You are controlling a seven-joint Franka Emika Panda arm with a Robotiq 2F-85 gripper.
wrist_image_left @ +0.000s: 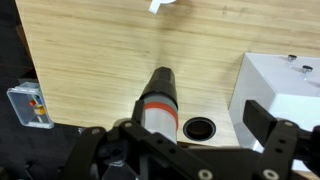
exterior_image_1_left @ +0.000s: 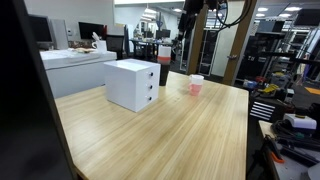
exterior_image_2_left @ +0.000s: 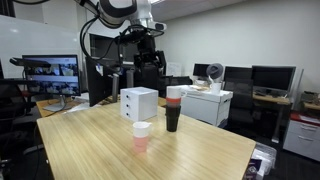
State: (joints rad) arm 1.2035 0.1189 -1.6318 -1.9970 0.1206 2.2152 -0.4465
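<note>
Hangs high with tool (exterior_image_2_left: 149, 58) spread wide and empty (nothing between the jaws) above upright dark tumbler (exterior_image_2_left: 174, 108), set clear of white box (exterior_image_2_left: 139, 103) on tabletop (exterior_image_2_left: 90, 150), so open all round.

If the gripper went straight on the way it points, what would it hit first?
The gripper would probably meet the top of the tall dark cylinder with the red band: the wrist view shows it between the open jaws, though close to one finger. Depth is unclear; slightly off, it would reach the wooden table.
</note>
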